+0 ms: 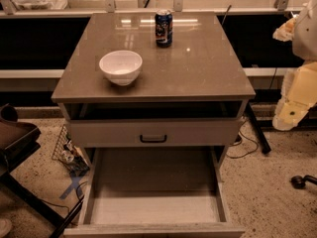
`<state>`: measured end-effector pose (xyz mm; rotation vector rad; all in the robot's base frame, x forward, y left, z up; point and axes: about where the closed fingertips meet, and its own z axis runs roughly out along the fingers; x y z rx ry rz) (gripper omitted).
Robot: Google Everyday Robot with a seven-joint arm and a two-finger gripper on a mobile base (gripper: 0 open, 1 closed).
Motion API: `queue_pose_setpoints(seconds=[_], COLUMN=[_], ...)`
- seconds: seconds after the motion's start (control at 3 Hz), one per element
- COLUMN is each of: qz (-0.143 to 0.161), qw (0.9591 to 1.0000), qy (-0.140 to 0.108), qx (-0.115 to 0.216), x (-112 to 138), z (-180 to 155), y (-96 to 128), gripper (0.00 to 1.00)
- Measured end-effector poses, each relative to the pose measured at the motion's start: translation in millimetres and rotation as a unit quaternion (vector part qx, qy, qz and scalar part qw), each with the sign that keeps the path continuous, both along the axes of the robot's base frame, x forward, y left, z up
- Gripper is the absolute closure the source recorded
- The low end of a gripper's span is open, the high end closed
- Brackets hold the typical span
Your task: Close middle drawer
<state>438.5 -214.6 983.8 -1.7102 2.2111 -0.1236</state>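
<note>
1. The middle drawer (153, 195) stands pulled far out of the cabinet (233, 90) toward the camera. Its long, bare floor is fully exposed and its front panel lies along the bottom edge of the view. Its handle does not show from here.
2. Above it, the uppermost front (198, 132) with its dark bar handle (153, 138) also looks a little way out, since a dark gap opens between it and the cabinet top. The lowest front is hidden beneath the open drawer.
3. Judged from this, the task has not begun: the drawer is at or near full extension and nothing touches it. The whole push remains, straight back along the runners until the front sits under the one above.
4. The gripper (289, 114), which I take to be the pale lower end of the arm at the right edge, hangs beside the cabinet, well apart from the drawer and higher than its front. It is open. It has to come down and across to the front panel before any push.
5. On the cabinet top stand a white bowl (120, 67) and, behind it, a blue can (164, 28), both well clear of the drawer's path.
6. Cables (247, 148) trail on the speckled floor to the right, and a dark piece of furniture (15, 138) stands at the left.
</note>
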Motion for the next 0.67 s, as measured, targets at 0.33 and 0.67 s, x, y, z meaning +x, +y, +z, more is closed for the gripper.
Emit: queue_pose_setpoints(seconds=[0.33, 0.67], qz=[0.0, -0.016], qw=[1.0, 0.9997], qy=[0.0, -0.014], qx=[0.0, 0.013], x=[0.0, -9.9], z=[0.1, -28.1], y=[0.0, 2.2], gripper=[0.0, 0.0])
